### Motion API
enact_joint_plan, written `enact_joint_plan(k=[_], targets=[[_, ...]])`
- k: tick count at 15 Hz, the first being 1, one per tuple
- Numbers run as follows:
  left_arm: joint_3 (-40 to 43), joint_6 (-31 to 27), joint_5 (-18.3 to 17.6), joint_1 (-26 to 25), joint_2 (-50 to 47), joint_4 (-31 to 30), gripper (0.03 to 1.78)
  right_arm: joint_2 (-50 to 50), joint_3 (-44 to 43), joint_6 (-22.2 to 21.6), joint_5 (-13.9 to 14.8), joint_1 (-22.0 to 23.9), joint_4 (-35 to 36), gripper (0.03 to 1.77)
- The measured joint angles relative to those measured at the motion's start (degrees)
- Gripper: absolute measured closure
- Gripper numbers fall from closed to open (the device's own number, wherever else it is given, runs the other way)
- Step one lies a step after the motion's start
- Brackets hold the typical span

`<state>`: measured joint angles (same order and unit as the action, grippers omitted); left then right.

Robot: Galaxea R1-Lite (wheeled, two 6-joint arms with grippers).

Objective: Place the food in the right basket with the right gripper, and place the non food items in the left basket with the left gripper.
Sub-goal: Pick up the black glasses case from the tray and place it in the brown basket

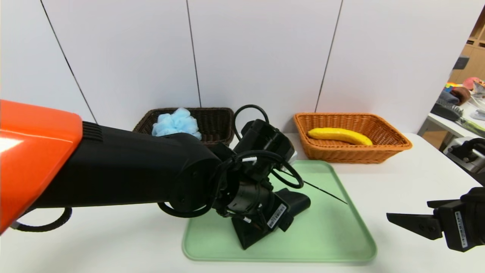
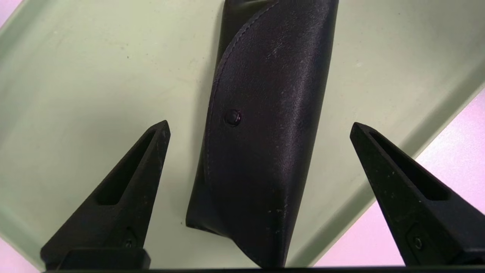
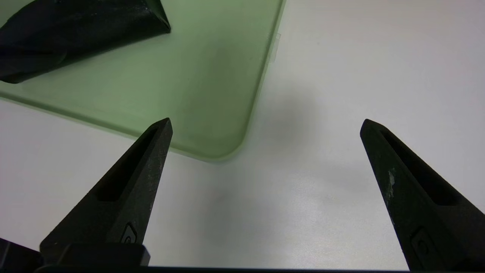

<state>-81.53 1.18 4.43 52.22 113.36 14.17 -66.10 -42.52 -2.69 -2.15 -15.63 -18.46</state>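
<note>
Left end effector [image 2: 259, 129] spread over black case [image 2: 261, 132] | label unreadable

This looks like a lab or test room. A bare white desk [image 1: 398, 182] stands against plain white wall panels [image 1: 257, 53]. Cluttered side tables [image 1: 460, 113] and wooden shelving [image 1: 471, 57] sit behind.

Light: bright, even, from overhead.
Glare: white sheen on the orange arm shell [image 1: 22, 151].
Shadows: soft and short beneath the black case [image 2: 261, 144]; a faint grey patch on the bench [image 3: 341, 113].
Focus: near fingers [image 3: 129, 204] slightly soft.
Distortion: wall seams bow outward toward the head view's edges.
</note>
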Motion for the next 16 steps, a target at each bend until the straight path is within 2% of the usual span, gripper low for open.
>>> enact_joint_plan(k=[7,16], targets=[[-0.22,0.3,-3.22,0.0,2.11,0.88,0.12,-0.18,0.66,-0.09,-0.02,0.0,-0.01,0.09],[-0.02,3.17,-3.77,-0.44,4.36,0.79,0.12,-0.18,1.15,-0.74,0.06,0.0,0.1,0.09]])
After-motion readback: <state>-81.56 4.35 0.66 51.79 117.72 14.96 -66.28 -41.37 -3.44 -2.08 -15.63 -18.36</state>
